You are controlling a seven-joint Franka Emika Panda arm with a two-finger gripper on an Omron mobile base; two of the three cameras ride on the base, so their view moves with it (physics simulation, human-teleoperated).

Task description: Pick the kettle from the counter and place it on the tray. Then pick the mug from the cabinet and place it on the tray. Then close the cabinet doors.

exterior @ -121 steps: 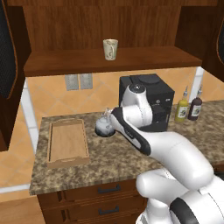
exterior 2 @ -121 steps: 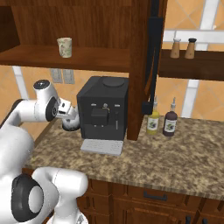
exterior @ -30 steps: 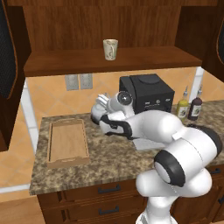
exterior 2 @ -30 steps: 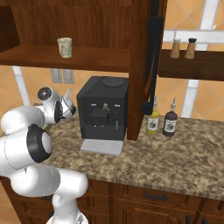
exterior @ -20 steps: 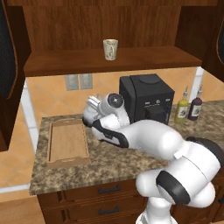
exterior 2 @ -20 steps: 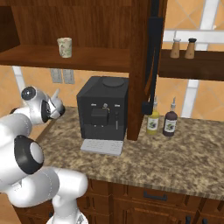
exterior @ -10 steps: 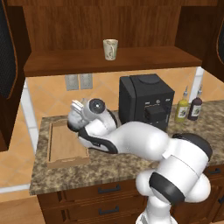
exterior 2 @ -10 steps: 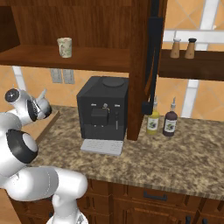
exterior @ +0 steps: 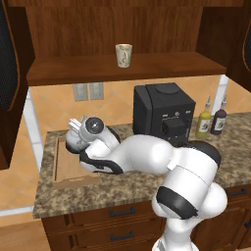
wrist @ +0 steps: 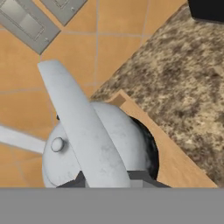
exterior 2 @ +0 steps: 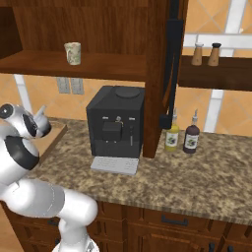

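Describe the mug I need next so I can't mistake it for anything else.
Look at the dark wooden cabinet above the counter: on its open shelf, left of centre, stands the mug. It is small, cream-beige and tapered with a faint dark mark, the sole thing on that shelf.

Tray (exterior: pixel 62 169): I see it on the counter (exterior: pixel 147 186), left end, partly under my arm.
Kettle (exterior: pixel 74 139): held over the tray's far end.
Mug (exterior: pixel 123 55): upright on the cabinet shelf.

I see the granite tabletop (exterior: pixel 122 188) carrying the wooden tray (exterior: pixel 62 166) right under my pincer (exterior: pixel 74 128), a black coffee machine (exterior: pixel 163 112) off to its right, and two bottles (exterior: pixel 211 123) farther right. The shelf (exterior: pixel 122 66) above holds a mug (exterior: pixel 123 55).
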